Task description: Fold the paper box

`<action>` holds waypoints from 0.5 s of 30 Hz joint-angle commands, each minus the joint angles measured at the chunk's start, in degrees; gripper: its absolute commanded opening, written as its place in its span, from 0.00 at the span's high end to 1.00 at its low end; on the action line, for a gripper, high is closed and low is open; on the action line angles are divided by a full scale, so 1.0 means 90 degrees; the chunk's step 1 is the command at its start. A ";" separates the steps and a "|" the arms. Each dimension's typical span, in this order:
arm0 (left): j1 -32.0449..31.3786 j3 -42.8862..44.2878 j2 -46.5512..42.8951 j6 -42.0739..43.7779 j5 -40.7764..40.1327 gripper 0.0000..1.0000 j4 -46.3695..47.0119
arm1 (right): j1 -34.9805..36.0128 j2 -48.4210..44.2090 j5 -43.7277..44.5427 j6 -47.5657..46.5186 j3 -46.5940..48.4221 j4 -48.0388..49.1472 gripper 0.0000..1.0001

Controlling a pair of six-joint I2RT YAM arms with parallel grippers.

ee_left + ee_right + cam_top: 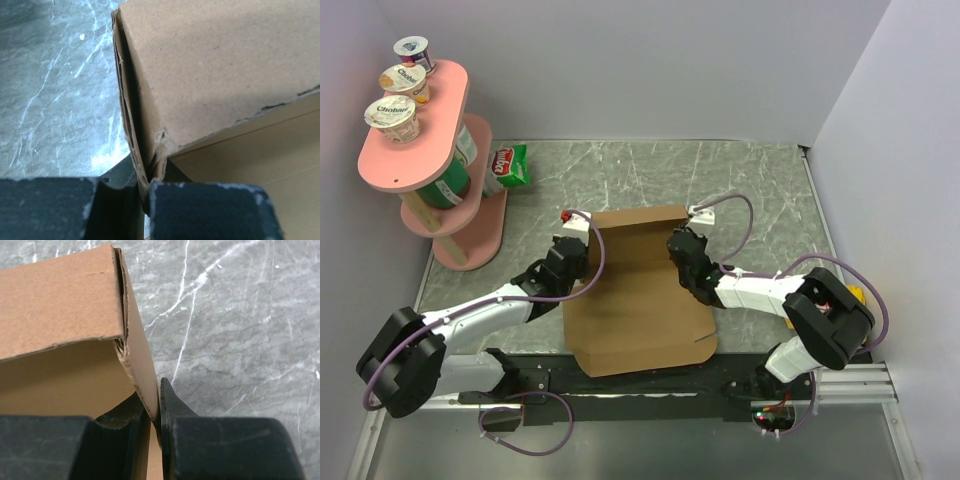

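The paper box [635, 290] is a brown corrugated sheet lying in the middle of the table, its far flap raised and its side walls turned up. At the box's far-left corner, my left gripper [582, 262] is shut on the left side wall. In the left wrist view the wall's edge [131, 125] runs down between the dark pads, and my left gripper [142, 187] pinches it. My right gripper [682, 255] holds the far-right corner. In the right wrist view the right side wall [140, 360] is clamped between the jaws of my right gripper [156, 410], beside the raised flap [60, 305].
A pink three-tier shelf [415, 150] stands at the far left with three yogurt cups [392, 115] on top and a green can [450, 180] below. A green snack packet [510, 165] lies beside it. The grey marble table [760, 190] is walled at back and sides.
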 commanded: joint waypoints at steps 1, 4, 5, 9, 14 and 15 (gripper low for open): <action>0.0028 -0.0111 -0.0420 0.0143 0.0410 0.99 0.0368 | -0.0240 0.0015 0.0584 -0.0323 -0.0516 0.0386 0.96; 0.0019 -0.0034 -0.0313 -0.0004 0.0305 0.99 0.0358 | -0.0230 0.0015 0.0465 -0.0303 -0.0389 0.0299 0.86; 0.0019 0.0005 -0.0264 -0.0101 0.0178 0.99 0.0242 | -0.0230 -0.0043 0.0455 -0.0284 -0.0379 0.0192 0.78; 0.0038 0.0298 0.0311 -0.0160 -0.0623 0.99 -0.0090 | -0.0230 -0.0540 0.0299 -0.0167 -0.0778 0.0259 0.36; 0.0067 0.0543 0.0606 -0.0044 -0.0927 0.99 0.0006 | -0.0220 -0.1330 0.0319 -0.0156 -0.1218 -0.0082 0.13; 0.0096 0.0543 0.0606 -0.0033 -0.0937 0.99 0.0123 | -0.0152 -0.1458 0.0280 -0.0282 -0.1374 -0.0073 0.11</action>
